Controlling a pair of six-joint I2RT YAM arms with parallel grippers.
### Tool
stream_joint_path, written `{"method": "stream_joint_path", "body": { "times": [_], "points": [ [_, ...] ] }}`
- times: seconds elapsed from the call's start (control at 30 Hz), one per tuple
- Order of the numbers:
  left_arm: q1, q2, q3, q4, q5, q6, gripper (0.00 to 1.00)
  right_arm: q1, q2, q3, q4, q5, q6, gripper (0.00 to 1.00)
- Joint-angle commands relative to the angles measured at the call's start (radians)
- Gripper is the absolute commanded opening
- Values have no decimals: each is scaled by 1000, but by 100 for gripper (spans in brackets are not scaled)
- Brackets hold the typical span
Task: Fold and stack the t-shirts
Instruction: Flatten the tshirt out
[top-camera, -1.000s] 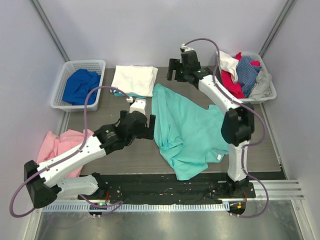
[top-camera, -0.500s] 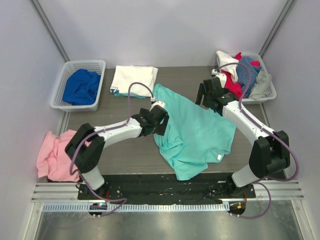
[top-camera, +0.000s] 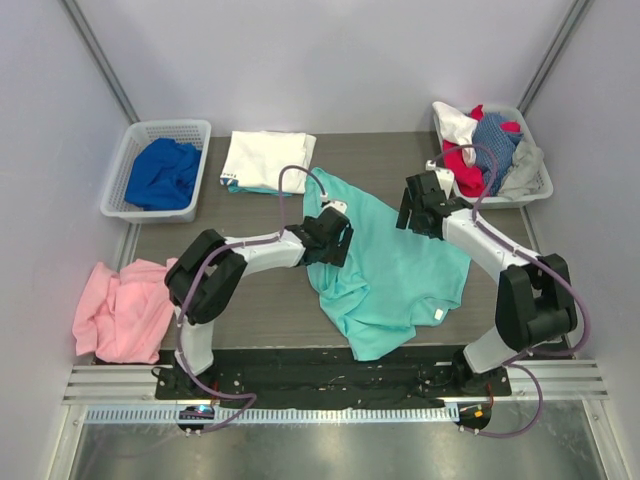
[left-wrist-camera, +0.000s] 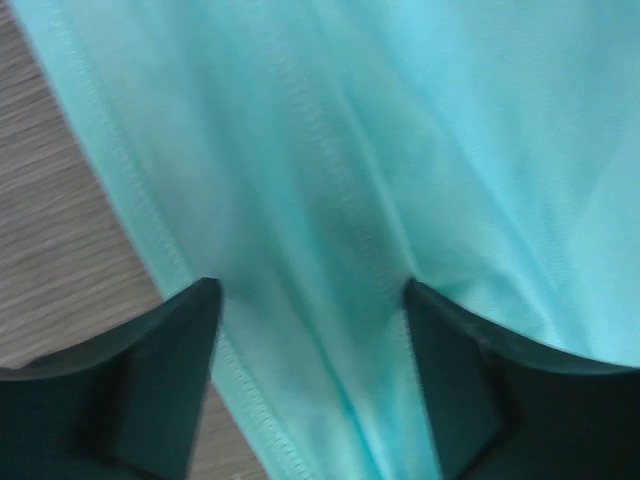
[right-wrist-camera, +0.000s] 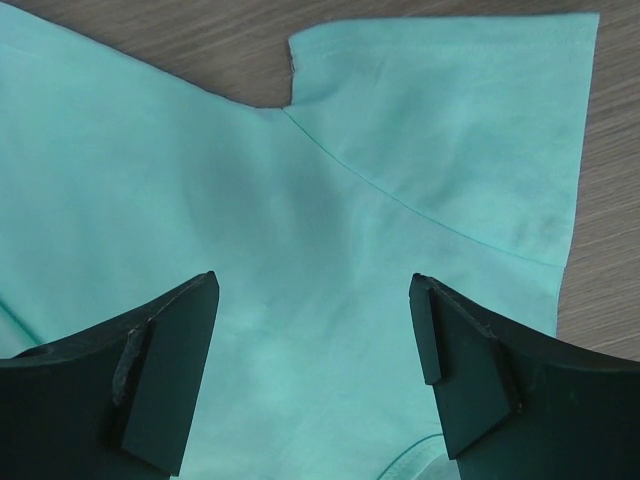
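A mint-green t-shirt (top-camera: 385, 265) lies spread and rumpled on the table's middle. My left gripper (top-camera: 333, 236) is open low over its left edge; in the left wrist view the fingers (left-wrist-camera: 165, 370) straddle a hemmed fold of the mint fabric (left-wrist-camera: 330, 200). My right gripper (top-camera: 420, 205) is open above the shirt's upper right part; in the right wrist view its fingers (right-wrist-camera: 170, 370) frame the mint fabric (right-wrist-camera: 330, 260) near a sleeve. A folded white t-shirt (top-camera: 266, 160) lies at the back.
A white basket (top-camera: 140, 135) at back left holds a royal blue tee (top-camera: 160, 172). A white basket (top-camera: 540, 180) at back right holds red, blue and grey clothes (top-camera: 485, 150). A pink cloth (top-camera: 118, 310) lies at the left edge.
Both arms have come down onto the mint shirt: the left gripper moved right onto its left edge, the right gripper moved from the back down over its upper right part.
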Motion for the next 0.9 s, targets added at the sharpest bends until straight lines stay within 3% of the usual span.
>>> {"method": "stream_joint_path", "body": {
  "times": [0.0,0.13,0.17,0.23,0.57,0.87],
  "points": [
    [7,55,36,51,66,8,67,-18,51,-15,24,-22,30,84],
    [16,74,24,52,117,25,37,-27,71,-27,33,-50,33,84],
    [23,72,17,51,120,28,16,-28,73,-29,33,-55,33,84],
    [28,56,-9,40,114,34,1,-30,83,-29,37,-64,32,83],
    [93,-229,-234,-50,-18,10,0,-30,180,-17,62,-85,52,79],
    [93,-397,-403,-87,-47,-93,0,-32,243,32,76,-87,59,79]
  ]
}}
